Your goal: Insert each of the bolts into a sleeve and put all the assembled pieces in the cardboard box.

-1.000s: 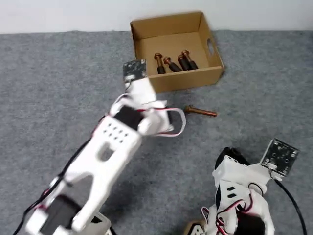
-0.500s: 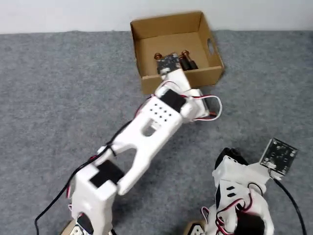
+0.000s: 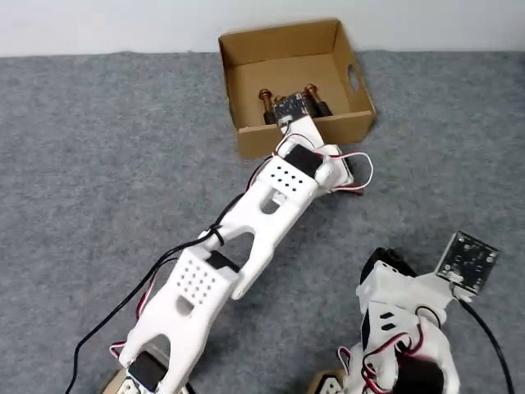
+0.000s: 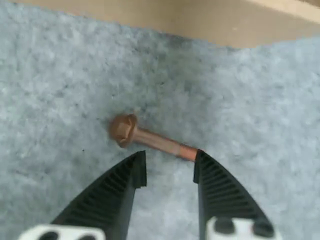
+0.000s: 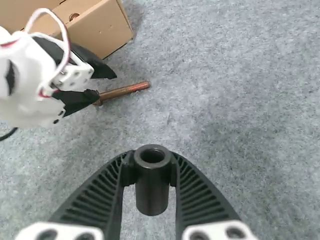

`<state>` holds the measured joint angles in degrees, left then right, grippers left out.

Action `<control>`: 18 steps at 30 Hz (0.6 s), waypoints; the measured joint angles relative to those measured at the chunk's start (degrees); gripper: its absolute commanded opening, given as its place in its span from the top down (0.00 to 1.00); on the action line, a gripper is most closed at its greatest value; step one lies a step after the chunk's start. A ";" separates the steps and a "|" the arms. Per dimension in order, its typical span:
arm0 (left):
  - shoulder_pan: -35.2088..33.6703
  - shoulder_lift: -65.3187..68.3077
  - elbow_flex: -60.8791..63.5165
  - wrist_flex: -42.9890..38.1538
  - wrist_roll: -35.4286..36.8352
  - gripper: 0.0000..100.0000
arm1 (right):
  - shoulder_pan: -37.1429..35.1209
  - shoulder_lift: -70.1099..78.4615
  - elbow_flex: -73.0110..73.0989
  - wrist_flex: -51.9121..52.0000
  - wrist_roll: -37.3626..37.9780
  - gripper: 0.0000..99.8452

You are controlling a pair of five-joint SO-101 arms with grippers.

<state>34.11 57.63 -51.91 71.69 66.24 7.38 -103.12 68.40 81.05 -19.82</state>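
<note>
Several assembled pieces [image 3: 317, 100] are seen lying in the cardboard box [image 3: 279, 37]; one bolt [image 4: 150, 140] is left on the carpet [image 3: 98, 164] beside it, the left gripper [image 4: 170, 162] poised above, jaws parted. The sleeve [image 5: 151, 187] clamped in the right gripper [image 5: 151, 167] is revealed by the right wrist view, the box's contents by the high view.

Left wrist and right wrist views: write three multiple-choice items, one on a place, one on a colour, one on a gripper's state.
1. The loose bolt lies: A on a plate; B on the grey carpet; C in a gripper.
2. The sleeve is: A white; B black; C copper.
3. The left gripper is: A open; B shut on the bolt; C shut on the sleeve.
B: carpet shows all round it. B: it looks black in the right gripper. A: its jaws stand apart.
</note>
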 measured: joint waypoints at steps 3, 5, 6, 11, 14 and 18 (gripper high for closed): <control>0.00 5.36 -6.68 4.04 0.00 0.83 | 0.00 0.00 0.00 0.00 0.00 0.99; 0.00 8.70 -11.08 6.77 0.00 0.83 | 0.00 0.00 0.00 0.00 0.00 0.99; 0.00 10.29 -13.27 8.00 0.00 0.83 | 0.00 0.00 0.00 0.00 0.00 0.99; -1.32 16.18 -23.21 11.96 0.00 0.83 | 0.00 0.00 0.00 0.00 0.00 0.99; -3.60 18.11 -26.64 13.98 0.09 0.83 | 0.00 0.00 0.00 0.00 0.00 0.99; -6.07 18.37 -28.66 15.03 0.00 0.83 | 0.00 0.00 0.00 0.00 0.00 0.99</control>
<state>28.04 76.00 -80.57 86.73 66.24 7.38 -103.12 68.40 81.05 -19.82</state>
